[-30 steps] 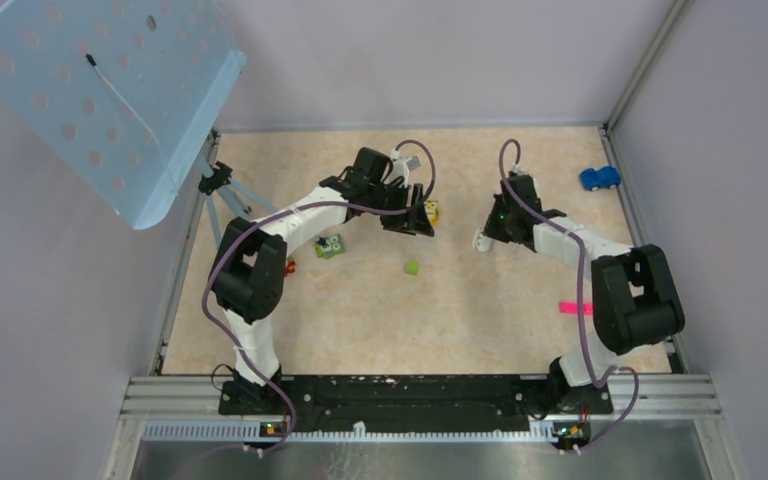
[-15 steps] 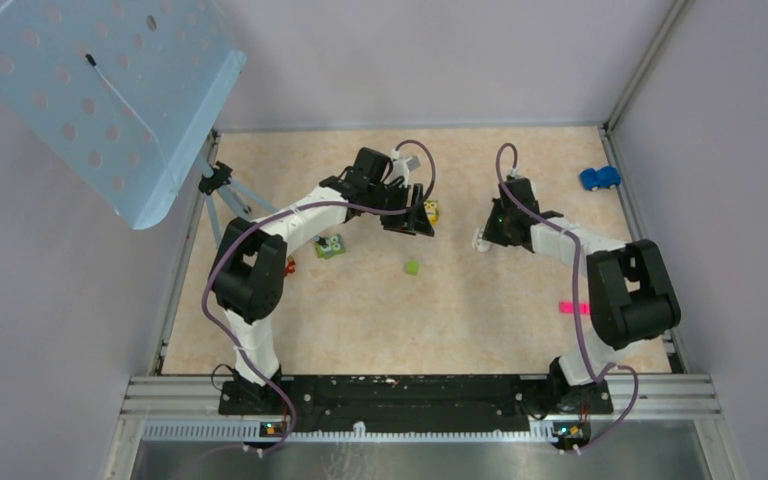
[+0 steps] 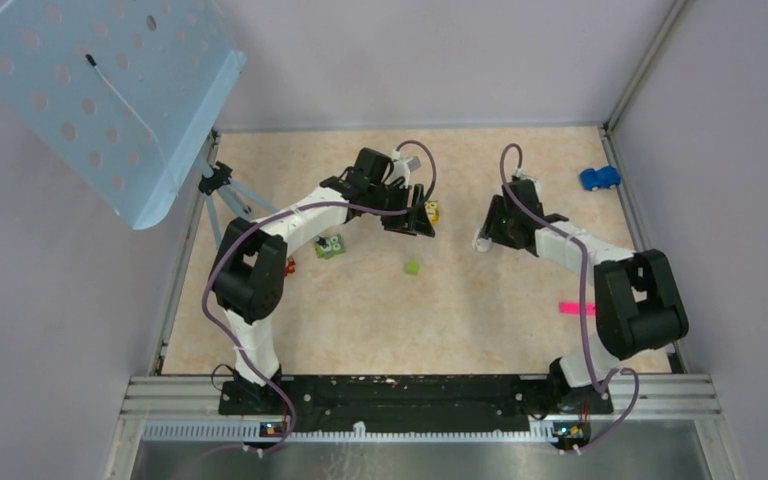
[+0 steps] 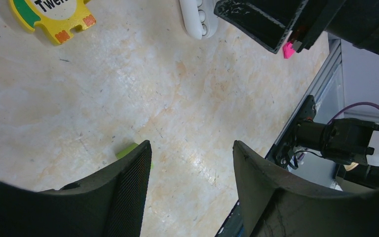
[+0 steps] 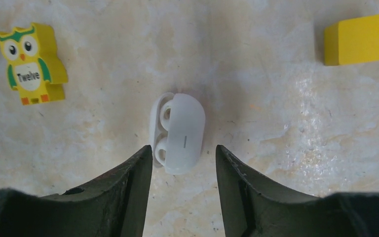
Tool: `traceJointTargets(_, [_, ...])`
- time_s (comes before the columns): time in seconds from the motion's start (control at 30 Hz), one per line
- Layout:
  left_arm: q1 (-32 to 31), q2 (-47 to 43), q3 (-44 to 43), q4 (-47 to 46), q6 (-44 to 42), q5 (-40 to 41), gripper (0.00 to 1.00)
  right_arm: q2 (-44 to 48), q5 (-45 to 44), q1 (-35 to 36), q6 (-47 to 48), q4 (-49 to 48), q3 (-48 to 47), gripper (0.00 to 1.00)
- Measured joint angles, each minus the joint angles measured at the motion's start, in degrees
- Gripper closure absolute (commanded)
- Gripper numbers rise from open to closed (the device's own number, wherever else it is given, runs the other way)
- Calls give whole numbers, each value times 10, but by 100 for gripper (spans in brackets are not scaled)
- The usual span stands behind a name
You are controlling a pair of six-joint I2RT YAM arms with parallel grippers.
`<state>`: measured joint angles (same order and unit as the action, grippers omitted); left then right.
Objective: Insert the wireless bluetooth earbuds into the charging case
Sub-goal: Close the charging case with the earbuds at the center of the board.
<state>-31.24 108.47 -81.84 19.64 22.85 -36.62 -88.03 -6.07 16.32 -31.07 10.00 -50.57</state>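
The white charging case lies on the table with its lid ajar, two round sockets showing along its left side. My right gripper is open just above it, and the case's near end sits between the fingertips without touching them. In the top view the case is a white sliver beside the right gripper. My left gripper hangs open and empty over bare table, left of the case. The earbuds are out of view.
A yellow owl block lies left of the case and a yellow block to its right. A green cube sits mid-table, half hidden by my left finger. A blue car, a pink strip and a blue perforated panel are around.
My right arm has shifted slightly over the case and its jaws now stand apart. The left arm has not moved.
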Motion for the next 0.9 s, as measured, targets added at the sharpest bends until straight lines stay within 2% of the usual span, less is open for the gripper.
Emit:
traceJointTargets(0.23, [0, 0, 0, 0, 0, 0, 35, -45, 2, 0, -10, 8, 0, 52])
traceJointTargets(0.47, [0, 0, 0, 0, 0, 0, 35, -49, 27, -12, -30, -11, 2, 65])
traceJointTargets(0.67, [0, 0, 7, 1, 0, 0, 34, -49, 78, -45, -53, -52, 26, 64])
traceJointTargets(0.9, [0, 0, 10, 1, 0, 0, 35, -50, 125, -67, -71, -109, 57, 87])
